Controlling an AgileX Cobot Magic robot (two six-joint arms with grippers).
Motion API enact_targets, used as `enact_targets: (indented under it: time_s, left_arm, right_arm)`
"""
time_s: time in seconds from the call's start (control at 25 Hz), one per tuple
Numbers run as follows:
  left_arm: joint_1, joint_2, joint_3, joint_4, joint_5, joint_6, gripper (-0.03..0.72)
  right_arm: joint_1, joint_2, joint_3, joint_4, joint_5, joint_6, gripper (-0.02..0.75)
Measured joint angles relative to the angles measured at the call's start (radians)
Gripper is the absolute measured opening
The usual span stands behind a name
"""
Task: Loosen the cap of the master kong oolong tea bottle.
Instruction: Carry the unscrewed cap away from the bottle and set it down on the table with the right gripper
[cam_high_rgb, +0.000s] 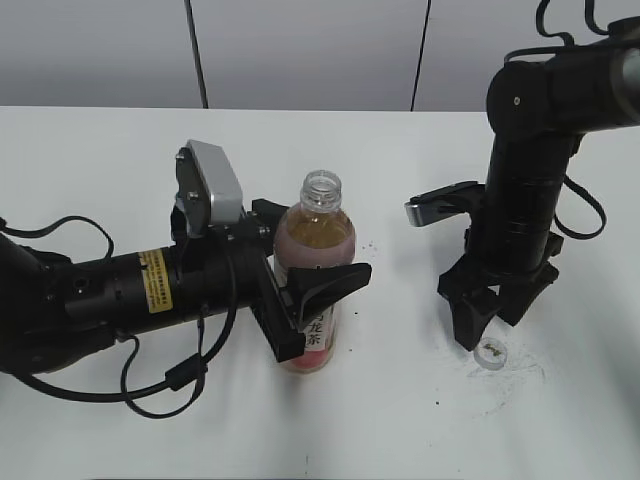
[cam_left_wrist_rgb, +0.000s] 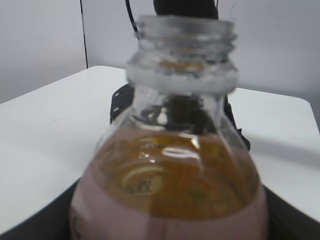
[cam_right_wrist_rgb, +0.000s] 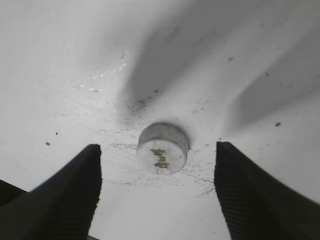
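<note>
One bottle, one cap and two arms share the white counter. On the left, the left arm lies low and nearly level, its gripper clamped around the upper body of the master kong oolong tea bottle, which stands upright near the middle with its threaded neck bare. To the right, well apart from the bottle, the right arm stands almost vertical, pointing down. Its gripper hangs spread wide just above the cap, which rests on the counter between the fingers without touching them.
</note>
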Motion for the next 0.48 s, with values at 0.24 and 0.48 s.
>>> enact_targets:
  time_s: [0.24,0.48]
  left_arm:
    - [0.000,0.000,0.000,0.000,0.000,0.000,0.456]
    - [0.001,0.000,0.000,-0.001,0.006,0.001,0.485]
  right_arm:
    - [0.000,0.000,0.000,0.001,0.000,0.008,0.536]
    - [0.000,0.000,0.000,0.003,-0.001,0.010,0.536]
